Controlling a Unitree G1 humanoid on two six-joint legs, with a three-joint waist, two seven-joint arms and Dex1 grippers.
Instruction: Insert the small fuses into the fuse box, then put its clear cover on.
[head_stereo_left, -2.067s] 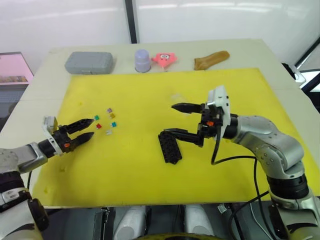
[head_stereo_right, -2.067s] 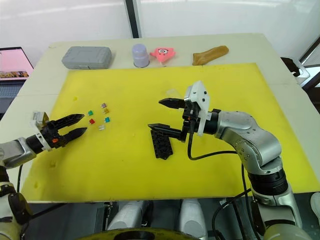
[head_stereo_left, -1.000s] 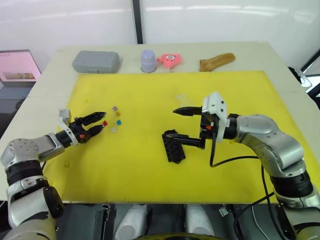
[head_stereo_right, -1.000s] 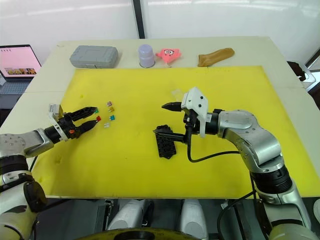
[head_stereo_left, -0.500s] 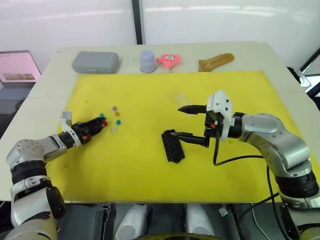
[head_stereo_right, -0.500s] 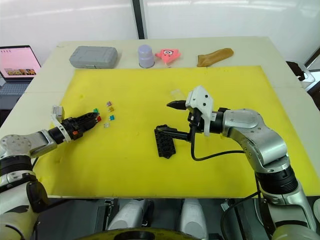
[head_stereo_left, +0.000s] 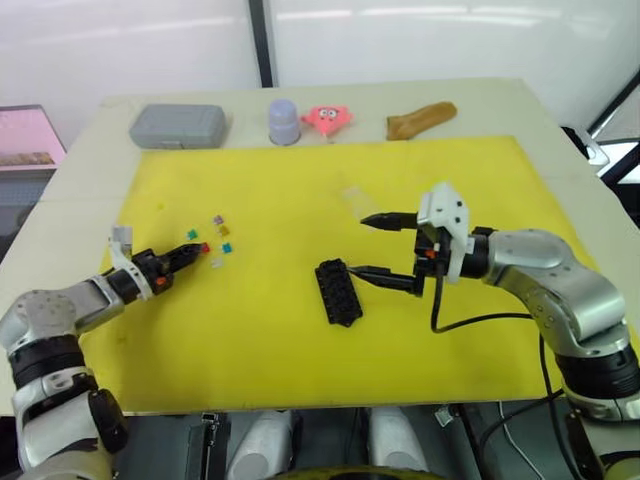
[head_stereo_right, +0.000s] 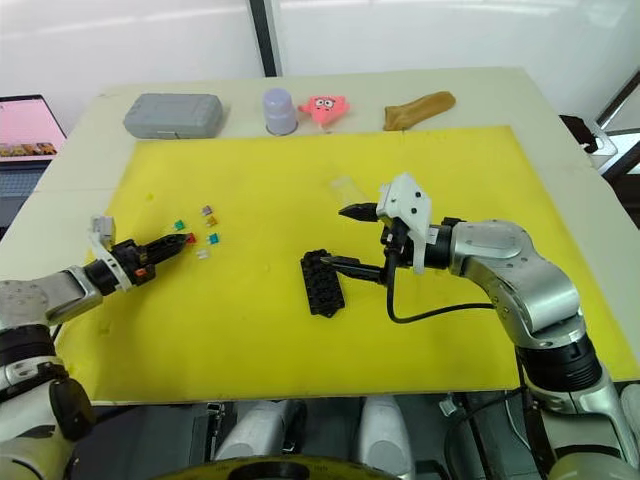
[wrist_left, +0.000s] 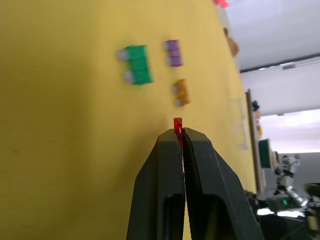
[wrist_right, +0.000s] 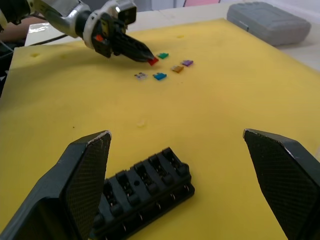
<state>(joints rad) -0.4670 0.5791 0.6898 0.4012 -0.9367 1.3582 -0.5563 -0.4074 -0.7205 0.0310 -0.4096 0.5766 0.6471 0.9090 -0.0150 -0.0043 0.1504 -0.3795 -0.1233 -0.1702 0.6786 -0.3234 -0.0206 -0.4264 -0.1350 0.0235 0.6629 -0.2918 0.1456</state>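
Observation:
My left gripper (head_stereo_left: 196, 250) is shut on a red fuse (wrist_left: 177, 124), which pokes out past its fingertips at the left of the yellow mat (head_stereo_left: 300, 170). Around it lie loose small fuses: green (head_stereo_left: 191, 234), purple (head_stereo_left: 217, 219), tan (head_stereo_left: 223, 230), teal (head_stereo_left: 227, 247) and white (head_stereo_left: 216, 263). The black fuse box (head_stereo_left: 339, 291) rests mid-mat. My right gripper (head_stereo_left: 362, 245) stands wide open just right of the box, its lower finger near the box's far end. The clear cover (head_stereo_left: 356, 200) is a faint patch behind the box.
Along the table's back edge, off the mat, stand a grey case (head_stereo_left: 177, 126), a lavender cup (head_stereo_left: 284, 120), a pink star toy (head_stereo_left: 329, 118) and a brown object (head_stereo_left: 422, 119). A laptop screen (head_stereo_left: 28, 135) sits off the table to the far left.
My left gripper has gone from open to shut, pinching the red fuse out of the cluster. The right gripper stays open by the fuse box. The camera has shifted slightly.

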